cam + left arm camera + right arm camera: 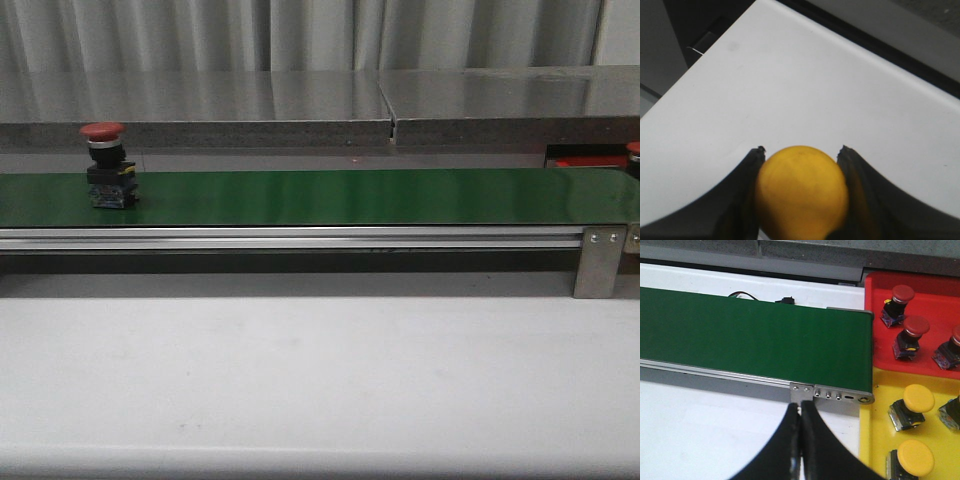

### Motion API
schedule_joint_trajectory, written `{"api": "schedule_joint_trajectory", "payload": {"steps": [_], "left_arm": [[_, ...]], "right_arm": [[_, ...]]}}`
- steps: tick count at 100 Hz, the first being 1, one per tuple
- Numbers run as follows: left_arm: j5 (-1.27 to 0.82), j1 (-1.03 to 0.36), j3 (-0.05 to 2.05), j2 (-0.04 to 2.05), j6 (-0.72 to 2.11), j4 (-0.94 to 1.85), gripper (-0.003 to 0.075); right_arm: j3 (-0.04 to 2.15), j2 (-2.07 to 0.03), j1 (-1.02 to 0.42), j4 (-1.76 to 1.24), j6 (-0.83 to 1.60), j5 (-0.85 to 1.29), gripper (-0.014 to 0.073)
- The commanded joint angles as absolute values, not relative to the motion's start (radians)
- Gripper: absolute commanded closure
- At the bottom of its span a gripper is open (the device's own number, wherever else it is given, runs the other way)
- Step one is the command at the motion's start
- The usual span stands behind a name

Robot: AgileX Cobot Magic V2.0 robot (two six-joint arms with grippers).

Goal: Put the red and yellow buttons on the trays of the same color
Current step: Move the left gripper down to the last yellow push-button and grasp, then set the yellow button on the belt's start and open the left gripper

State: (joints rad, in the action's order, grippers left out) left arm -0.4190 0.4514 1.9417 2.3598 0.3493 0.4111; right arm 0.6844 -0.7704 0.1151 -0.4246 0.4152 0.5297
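Green belt [350, 196] w/ metal rail [290, 238], on white table [300, 370].
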Motion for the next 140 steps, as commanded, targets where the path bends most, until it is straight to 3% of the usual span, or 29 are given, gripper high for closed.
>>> {"api": "schedule_joint_trajectory", "payload": {"steps": [1, 13, 35, 69, 104, 140], "left_arm": [[-0.429, 0.452, 1.983, 2.213, 0.349, 0.443, 0.0739], [-0.544, 0.448, 1.983, 2.134, 0.349, 0.458, 0.0739], [-0.576, 0.437, 1.91, 1.992, 0.351, 0.537, 0.0739], [-0.432, 0.277, 1.577, 1.794, 0.392, 0.54, 0.0739], [-0.218, 0.151, 1.329, 1.78, 0.392, 0.54, 0.0739], [-0.205, 0.148, 1.268, 1.795, 0.392, 0.561, 0.0727]], "right_arm": [[0.709, -0.764, 0.116, -0.435, 0.428, 0.462, 0.0661], [0.709, -0.764, 0.116, -0.435, 0.428, 0.462, 0.0661], [0.709, -0.764, 0.116, -0.435, 0.428, 0.462, 0.0661], [0.709, -0.764, 0.116, -0.435, 0.428, 0.462, 0.0661], [0.709, -0.764, 0.116, -0.435, 0.428, 0.462, 0.0661], [0.709, -0.764, 0.116, -0.435, 0.428, 0.462, 0.0661]]}}
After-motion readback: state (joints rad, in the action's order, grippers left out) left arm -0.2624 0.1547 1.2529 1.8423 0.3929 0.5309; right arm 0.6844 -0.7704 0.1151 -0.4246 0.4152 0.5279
